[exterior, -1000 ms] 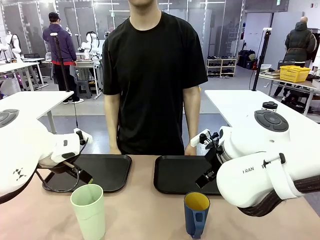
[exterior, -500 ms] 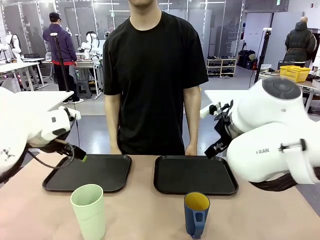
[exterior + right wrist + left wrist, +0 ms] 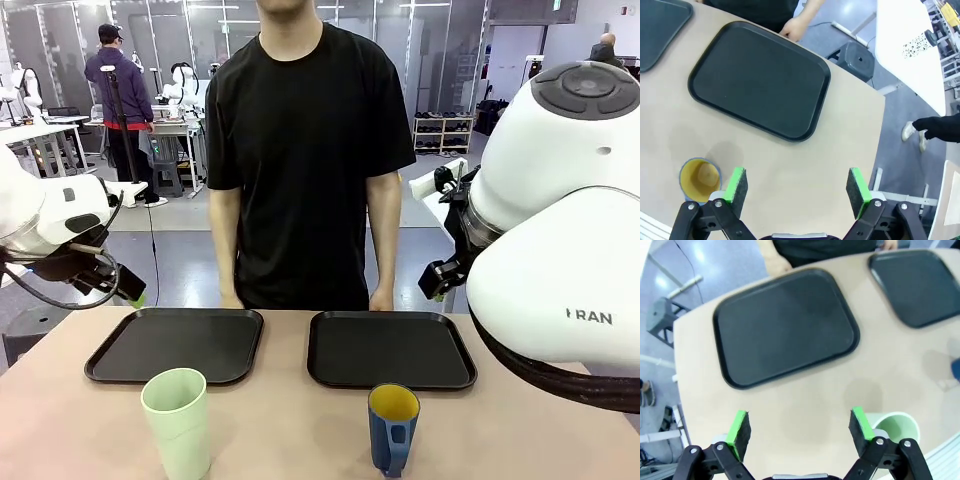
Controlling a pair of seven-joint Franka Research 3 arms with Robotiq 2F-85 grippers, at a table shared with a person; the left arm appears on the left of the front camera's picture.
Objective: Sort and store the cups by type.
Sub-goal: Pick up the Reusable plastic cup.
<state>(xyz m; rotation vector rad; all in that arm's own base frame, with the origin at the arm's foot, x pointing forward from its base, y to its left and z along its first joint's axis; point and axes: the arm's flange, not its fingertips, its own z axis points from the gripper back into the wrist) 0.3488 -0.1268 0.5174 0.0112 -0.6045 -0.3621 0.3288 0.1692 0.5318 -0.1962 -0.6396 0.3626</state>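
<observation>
Upright on the tan table (image 3: 290,430), the pale mint-green tumbler (image 3: 177,422) stands on the robot's near side, its mouth open to the ceiling. It is on bare tabletop in front of the left black tray (image 3: 180,345), not on it. To its right, well apart, the dark blue mug (image 3: 392,432) also stands upright, showing its yellow inside, with its handle turned toward the robot. The mug sits on the table in front of the right black tray (image 3: 390,350), clear of its rim. The two trays lie side by side near the far edge, a narrow strip of table between them.

From the left wrist camera, the left gripper (image 3: 799,426) hangs above the table with its green-padded fingers spread wide and nothing between them. The tumbler's rim (image 3: 897,425) shows just past one finger, and the left tray (image 3: 785,325) lies beyond. The right gripper (image 3: 797,186) is likewise high over the table, jaws fully apart and empty. The mug (image 3: 699,177) appears beside one of its pads, with the right tray (image 3: 760,82) farther on.

Across the table stands a person in a black T-shirt (image 3: 310,150), arms down, with one hand (image 3: 232,299) behind the left tray and the other hand (image 3: 380,298) behind the right tray, both at the table's far edge.
</observation>
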